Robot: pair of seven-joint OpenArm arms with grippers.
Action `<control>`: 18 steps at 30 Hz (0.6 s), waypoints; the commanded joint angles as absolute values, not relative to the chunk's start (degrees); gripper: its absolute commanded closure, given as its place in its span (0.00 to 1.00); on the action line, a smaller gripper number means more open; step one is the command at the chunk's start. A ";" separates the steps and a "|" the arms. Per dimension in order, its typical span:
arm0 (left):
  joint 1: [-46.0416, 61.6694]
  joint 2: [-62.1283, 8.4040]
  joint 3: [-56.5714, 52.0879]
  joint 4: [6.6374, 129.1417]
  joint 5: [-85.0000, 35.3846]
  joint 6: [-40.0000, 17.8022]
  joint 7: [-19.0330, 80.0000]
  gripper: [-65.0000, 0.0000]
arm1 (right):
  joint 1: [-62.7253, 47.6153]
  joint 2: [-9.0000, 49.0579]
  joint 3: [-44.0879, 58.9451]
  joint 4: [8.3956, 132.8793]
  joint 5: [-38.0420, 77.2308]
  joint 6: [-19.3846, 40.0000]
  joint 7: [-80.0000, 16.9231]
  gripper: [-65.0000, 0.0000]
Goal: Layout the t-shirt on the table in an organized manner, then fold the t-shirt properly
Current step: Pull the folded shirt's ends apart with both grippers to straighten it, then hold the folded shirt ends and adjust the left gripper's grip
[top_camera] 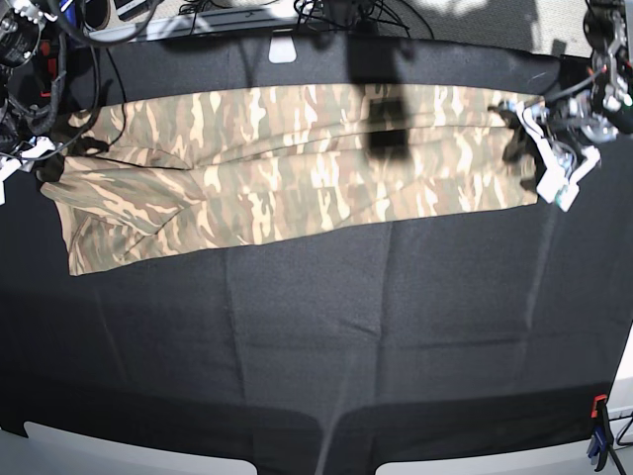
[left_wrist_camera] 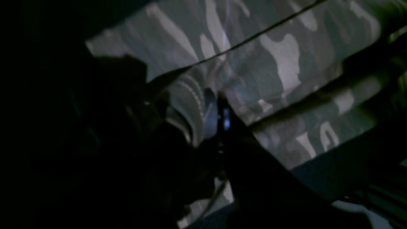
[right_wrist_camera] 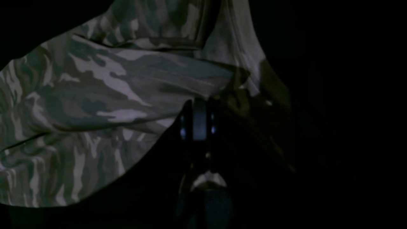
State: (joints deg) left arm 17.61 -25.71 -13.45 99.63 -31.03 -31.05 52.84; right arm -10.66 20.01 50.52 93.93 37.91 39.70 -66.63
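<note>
The t-shirt (top_camera: 287, 173) is lying as a long band across the far half of the table (top_camera: 316, 336), folded lengthwise. The left gripper (left_wrist_camera: 219, 105) is pinching fabric at one end and the right gripper (right_wrist_camera: 198, 109) at the other — both jaws are clamped fully on cloth. To fold well, both ends should probably be lifting together, keeping the band taut and its edges aligned. Both arms are reaching in from opposite table sides — wrists well above the surface.
</note>
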 commanded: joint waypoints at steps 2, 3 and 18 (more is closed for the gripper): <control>17.12 -26.70 -13.85 100.62 -29.45 -30.63 52.27 1.00 | -10.52 21.43 50.96 95.13 37.26 40.00 -65.45 1.00; 17.12 -26.70 -13.85 100.62 -28.45 -30.61 52.25 1.00 | -10.61 21.43 50.96 95.13 36.67 40.00 -65.45 1.00; 17.15 -26.68 -13.85 100.62 -27.49 -28.40 50.37 1.00 | -12.25 21.41 50.98 95.13 35.77 40.00 -65.45 1.00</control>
State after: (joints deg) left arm 17.45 -25.56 -13.45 99.66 -28.05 -28.88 50.98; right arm -12.56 19.99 50.50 93.93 35.79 39.70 -66.72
